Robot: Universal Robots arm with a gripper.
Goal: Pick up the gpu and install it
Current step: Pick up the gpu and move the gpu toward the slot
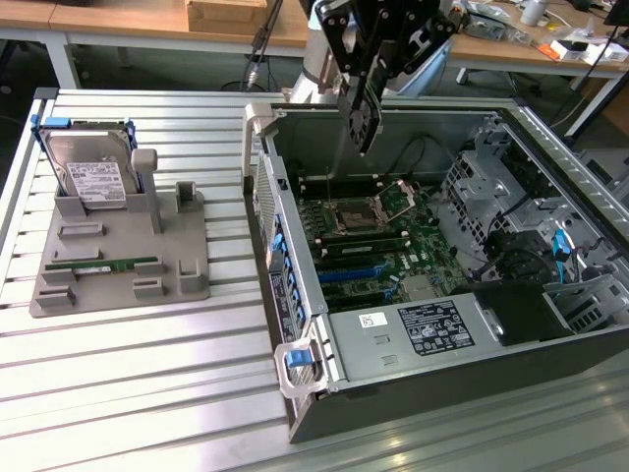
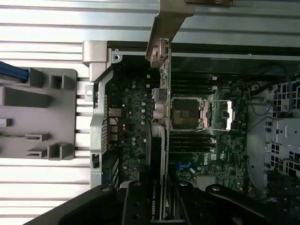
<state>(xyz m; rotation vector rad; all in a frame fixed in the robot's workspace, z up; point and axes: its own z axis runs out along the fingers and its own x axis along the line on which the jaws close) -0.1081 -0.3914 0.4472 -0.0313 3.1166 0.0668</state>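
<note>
Currently holds gpu (image 1: 361, 126) pinched in end effector (image 1: 366, 87), edge-down above open computer case (image 1: 267, 187), an orientation likely chosen to match motherboard (image 1: 393, 236) slots.

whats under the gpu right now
The motherboard in the open case, next to the CPU socket. The gpu hides the strip of board directly beneath it.

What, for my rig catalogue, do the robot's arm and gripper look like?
The gripper is matte black, built of flat linkage bars joined at round pivot pins, ending in two slim fingers. The arm is a pale grey-white rounded tube. No markings can be made out on either.
</note>
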